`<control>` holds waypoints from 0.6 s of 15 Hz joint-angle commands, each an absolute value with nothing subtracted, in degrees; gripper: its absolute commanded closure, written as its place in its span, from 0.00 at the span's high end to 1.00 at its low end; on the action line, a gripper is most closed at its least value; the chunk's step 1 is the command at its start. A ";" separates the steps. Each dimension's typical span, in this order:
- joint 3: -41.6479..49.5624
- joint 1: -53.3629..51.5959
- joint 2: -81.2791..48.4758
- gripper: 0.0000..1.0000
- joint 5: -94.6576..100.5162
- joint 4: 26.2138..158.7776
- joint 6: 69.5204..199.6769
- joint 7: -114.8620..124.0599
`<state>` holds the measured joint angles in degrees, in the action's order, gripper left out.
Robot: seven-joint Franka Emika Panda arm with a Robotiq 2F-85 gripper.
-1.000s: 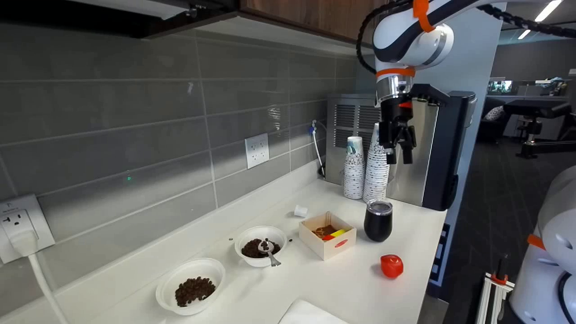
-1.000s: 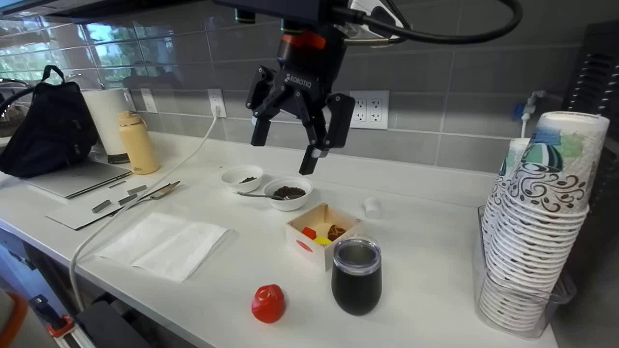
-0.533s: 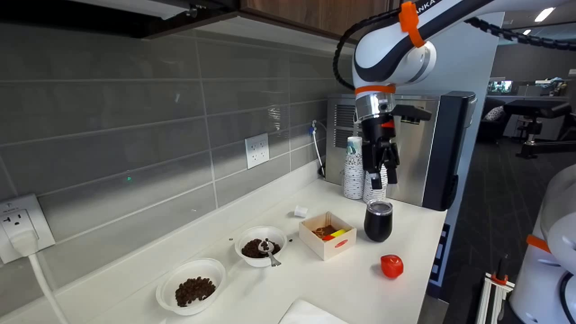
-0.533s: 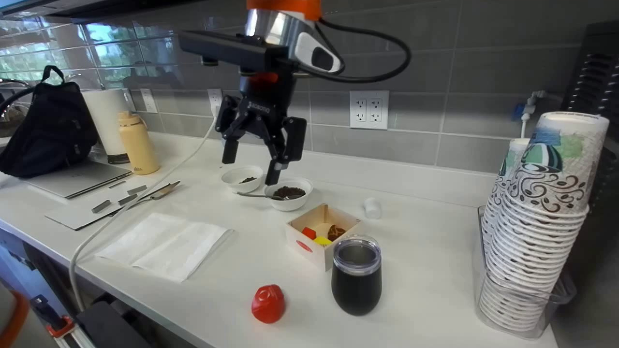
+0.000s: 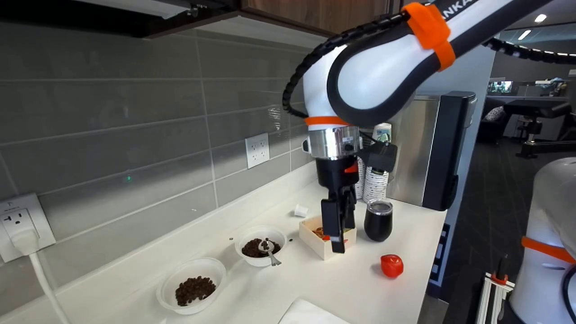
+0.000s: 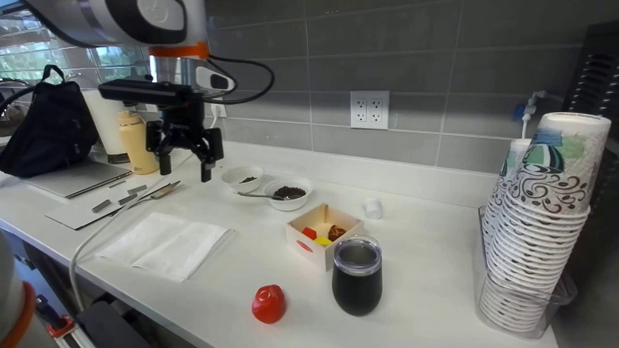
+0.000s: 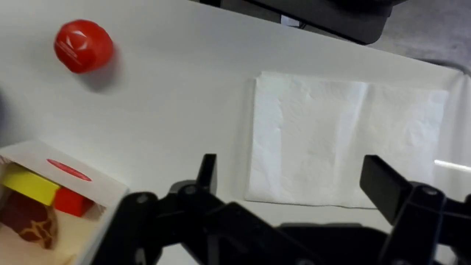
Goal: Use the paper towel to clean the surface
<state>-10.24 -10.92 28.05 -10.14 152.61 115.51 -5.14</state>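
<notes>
You're hanging the hand (image 7: 289,173) above the counter (image 6: 435,270), its fingers spread wide and gripping nothing. Past the fingertips, in the wrist view, the towel (image 7: 316,147) is lying folded flat on the counter, near the edge away from the wall (image 6: 387,58). It's likely going to handle light and limp, tearing if tugged hard and skidding if nudged. The crease (image 7: 357,110) along its middle is looking raised, so you're probably wanting a gentle pinch there, fingertips just grazing the counter. Farther out, the red object (image 6: 269,303), the box (image 6: 314,253) and the tumbler (image 6: 357,292) are standing apart from it, with the bowls (image 6: 285,205) sitting nearer the wall. Now the blind spots: a finger is covering one towel corner in the wrist view, only a sliver of towel (image 5: 309,315) is showing in an exterior view, and the hand is masking part of the box there. Dark specks (image 5: 290,240) are dotting the counter by a bowl, too small to identify.
</notes>
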 commanded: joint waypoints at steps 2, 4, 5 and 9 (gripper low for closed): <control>-18.32 -17.71 24.04 1.00 -10.82 155.51 127.85 2.77; -21.09 -19.60 21.17 1.00 -10.90 156.89 134.17 6.66; -22.05 -20.40 19.82 1.00 -11.18 157.61 137.08 8.37; -25.46 -21.03 12.39 1.00 -9.13 158.00 146.63 15.26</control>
